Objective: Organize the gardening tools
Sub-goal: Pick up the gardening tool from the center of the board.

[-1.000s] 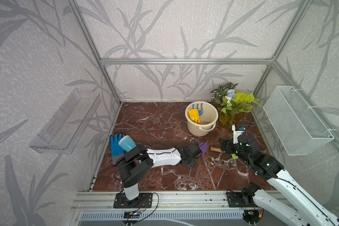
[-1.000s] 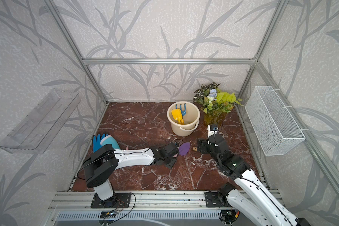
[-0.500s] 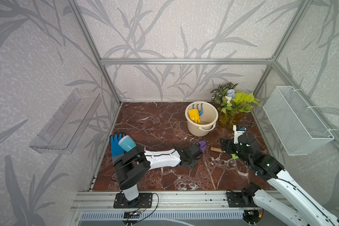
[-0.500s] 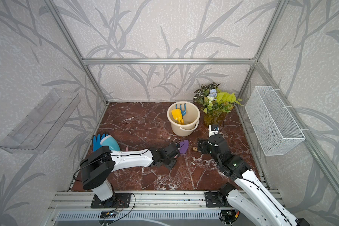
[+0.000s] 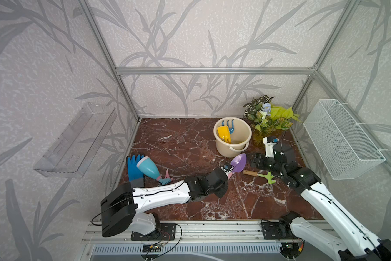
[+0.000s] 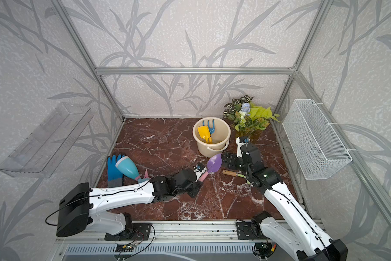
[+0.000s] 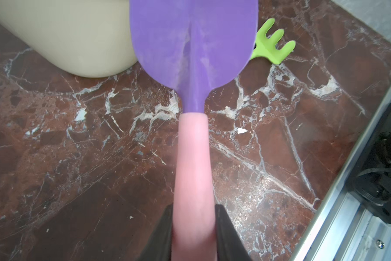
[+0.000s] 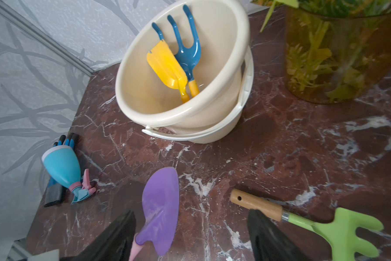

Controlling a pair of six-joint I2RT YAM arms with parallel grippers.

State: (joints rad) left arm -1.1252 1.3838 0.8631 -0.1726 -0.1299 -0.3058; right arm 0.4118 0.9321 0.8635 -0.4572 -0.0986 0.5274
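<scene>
My left gripper (image 7: 193, 212) is shut on the pink handle of the purple trowel (image 5: 238, 162), whose blade tilts up just in front of the cream bucket (image 5: 248, 133). The blue fork (image 8: 187, 52) and yellow shovel (image 8: 167, 67) stand inside the bucket. My right gripper (image 8: 191, 217) is open, high over the floor, between the trowel blade (image 8: 160, 208) and the green rake (image 8: 302, 221), which lies flat with its wooden handle by one finger. The light-blue spray bottle (image 5: 148, 167) lies at the left on the blue glove (image 5: 133, 167).
A potted plant (image 5: 269, 119) in a yellow vase stands at the back right, beside the bucket. On the right wall hangs a white wire basket (image 5: 341, 140), on the left wall a clear plastic shelf (image 5: 74, 140). The floor is red-brown marble.
The left gripper has closed on the trowel's handle and raised it a little, the blade now nearer the bucket. The right arm has barely moved.
</scene>
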